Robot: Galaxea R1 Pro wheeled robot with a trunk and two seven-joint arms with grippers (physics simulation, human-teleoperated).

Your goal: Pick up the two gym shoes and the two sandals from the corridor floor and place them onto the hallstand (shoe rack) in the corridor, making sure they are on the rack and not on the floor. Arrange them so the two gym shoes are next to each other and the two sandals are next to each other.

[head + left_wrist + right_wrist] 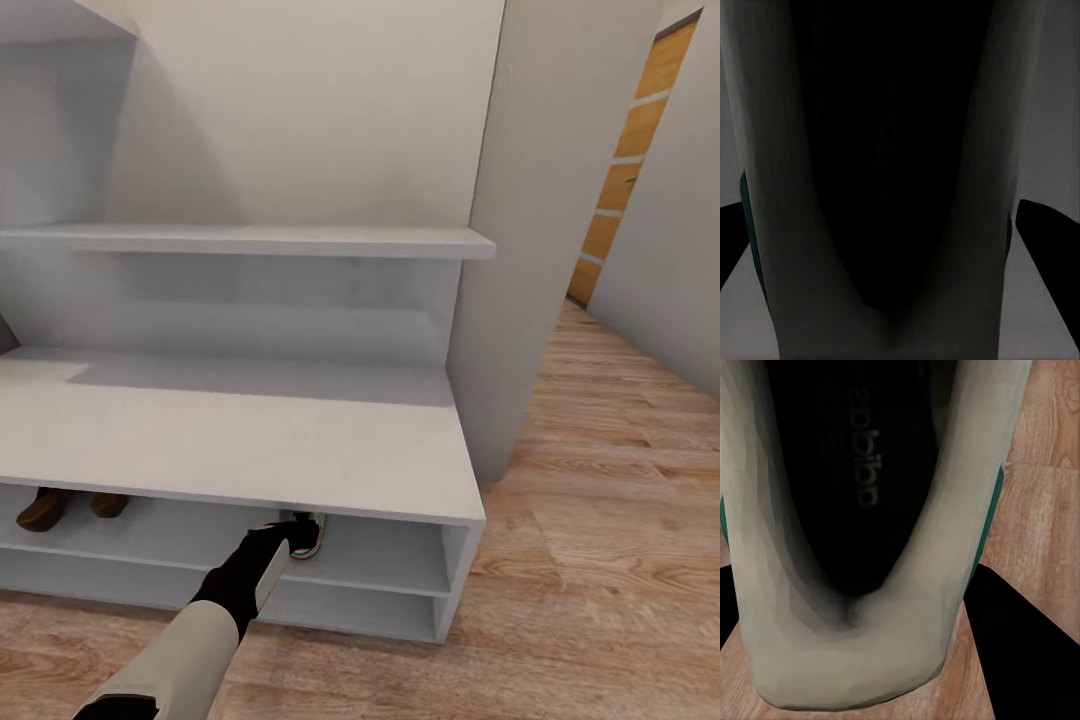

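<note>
One arm, the left, reaches from the near edge of the head view toward the shoe rack, its black wrist ending at the left claw just under the front lip of the rack's wide top desk. The claw has hold of a cream gym shoe with a green stripe, and the shoe sits at the front of the upper open shelf, a little right of the middle. In the left wrist view that shoe's dark opening and pale collar sit between the two black fingers, which press against its sides in shadow.

Right claw: its camera looks into a second gym shoe, cream with a green edge, printed lettering on the insole, black fingers hugging its heel; wood floor lies behind it.

Farther left on the same upper shelf, two brown sandals lie side by side, partly hidden by the desk's front edge.

Beyond the desk rise the pale back panel and a long upper shelf. To the right, plank floor runs away toward a wooden door.
</note>
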